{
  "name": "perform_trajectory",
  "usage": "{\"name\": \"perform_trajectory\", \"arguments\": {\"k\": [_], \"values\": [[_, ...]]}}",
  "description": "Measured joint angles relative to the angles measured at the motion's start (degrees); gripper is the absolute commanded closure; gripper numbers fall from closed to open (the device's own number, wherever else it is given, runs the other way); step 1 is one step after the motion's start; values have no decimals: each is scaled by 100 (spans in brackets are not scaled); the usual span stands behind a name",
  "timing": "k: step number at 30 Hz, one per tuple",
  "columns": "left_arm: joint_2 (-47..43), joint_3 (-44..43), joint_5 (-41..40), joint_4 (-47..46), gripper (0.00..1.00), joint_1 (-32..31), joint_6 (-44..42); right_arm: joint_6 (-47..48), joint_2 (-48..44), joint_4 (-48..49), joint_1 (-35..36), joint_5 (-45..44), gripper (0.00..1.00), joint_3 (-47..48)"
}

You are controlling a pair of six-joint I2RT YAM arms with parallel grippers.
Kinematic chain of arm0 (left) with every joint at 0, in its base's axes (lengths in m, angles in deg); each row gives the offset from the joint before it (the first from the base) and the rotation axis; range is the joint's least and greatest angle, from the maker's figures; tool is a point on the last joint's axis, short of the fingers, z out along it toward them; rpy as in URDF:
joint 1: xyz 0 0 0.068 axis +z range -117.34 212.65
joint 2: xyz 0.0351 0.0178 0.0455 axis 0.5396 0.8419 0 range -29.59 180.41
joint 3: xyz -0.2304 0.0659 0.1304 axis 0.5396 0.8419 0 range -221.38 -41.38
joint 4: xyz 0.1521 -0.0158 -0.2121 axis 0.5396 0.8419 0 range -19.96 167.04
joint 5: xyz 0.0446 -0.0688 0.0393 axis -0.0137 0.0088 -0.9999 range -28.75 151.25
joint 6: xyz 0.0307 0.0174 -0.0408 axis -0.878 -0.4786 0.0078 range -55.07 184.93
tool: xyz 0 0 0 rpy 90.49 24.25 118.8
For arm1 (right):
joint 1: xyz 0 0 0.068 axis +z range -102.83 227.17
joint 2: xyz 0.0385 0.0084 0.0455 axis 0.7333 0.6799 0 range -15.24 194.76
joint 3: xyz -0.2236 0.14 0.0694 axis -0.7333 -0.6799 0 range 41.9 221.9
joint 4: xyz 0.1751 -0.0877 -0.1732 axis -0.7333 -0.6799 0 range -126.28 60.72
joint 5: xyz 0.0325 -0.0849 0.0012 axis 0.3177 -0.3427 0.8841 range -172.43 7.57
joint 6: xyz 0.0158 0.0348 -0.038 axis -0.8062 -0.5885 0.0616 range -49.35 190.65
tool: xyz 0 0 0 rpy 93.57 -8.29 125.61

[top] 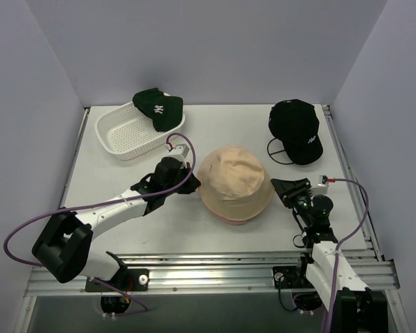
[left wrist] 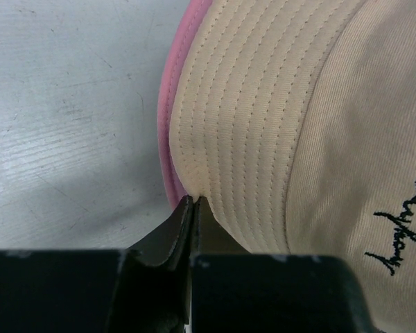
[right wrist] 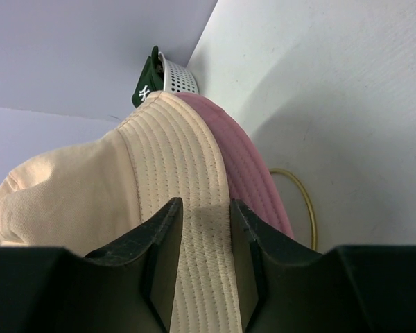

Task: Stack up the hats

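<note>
The tan bucket hat (top: pixel 234 182) sits on the pink bucket hat (top: pixel 230 220), whose brim shows only as a thin edge beneath it. My left gripper (top: pixel 192 173) is at the tan hat's left brim. In the left wrist view it (left wrist: pixel 194 200) is shut, pinching the edge of the tan brim (left wrist: pixel 263 125) just above the pink brim (left wrist: pixel 168 139). My right gripper (top: pixel 281 187) is open at the right brim, its jaws (right wrist: pixel 204 205) straddling the tan brim (right wrist: pixel 194 173) without closing. The dark green cap (top: pixel 157 107) lies in the basket. The black cap (top: pixel 296 128) lies at the back right.
A white mesh basket (top: pixel 118 142) stands at the back left and also shows in the right wrist view (right wrist: pixel 177 76). A thin wire loop (top: pixel 277 149) lies by the black cap. A thin yellowish loop (right wrist: pixel 308 208) lies on the table beside the pink brim (right wrist: pixel 253 166).
</note>
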Motion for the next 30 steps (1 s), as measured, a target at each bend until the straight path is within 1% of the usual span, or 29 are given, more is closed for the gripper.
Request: {"name": "perform_trajectory", "arguments": {"k": [2, 7, 11, 14, 17, 18, 20, 21, 26, 30], "values": [[0, -2, -4, 4, 98, 0, 0, -20, 59, 15, 4, -2, 71, -2], [0, 0, -11, 9, 98, 0, 2, -57, 442, 216, 107, -11, 61, -2], [0, 0, -13, 11, 98, 0, 4, -59, 765, 466, 146, -11, 60, -2], [0, 0, -17, 11, 98, -11, 7, -59, 859, 581, 146, -13, 66, -2], [0, 0, -37, 11, 98, -28, 7, -57, 850, 671, 146, -24, 79, -2], [0, 0, -39, 13, 98, -33, 7, -57, 835, 675, 146, -52, 88, -2], [2, 0, -48, 15, 98, -37, 7, -46, 787, 656, 146, -116, 98, -4], [4, 0, -61, 15, 98, -37, 7, -50, 745, 645, 146, -153, 100, -7], [9, 0, -83, 17, 98, -37, 4, -9, 575, 479, 146, -293, 100, -9], [9, 0, -96, 17, 98, -37, 4, 190, 710, 343, 151, -407, 100, -9]]}}
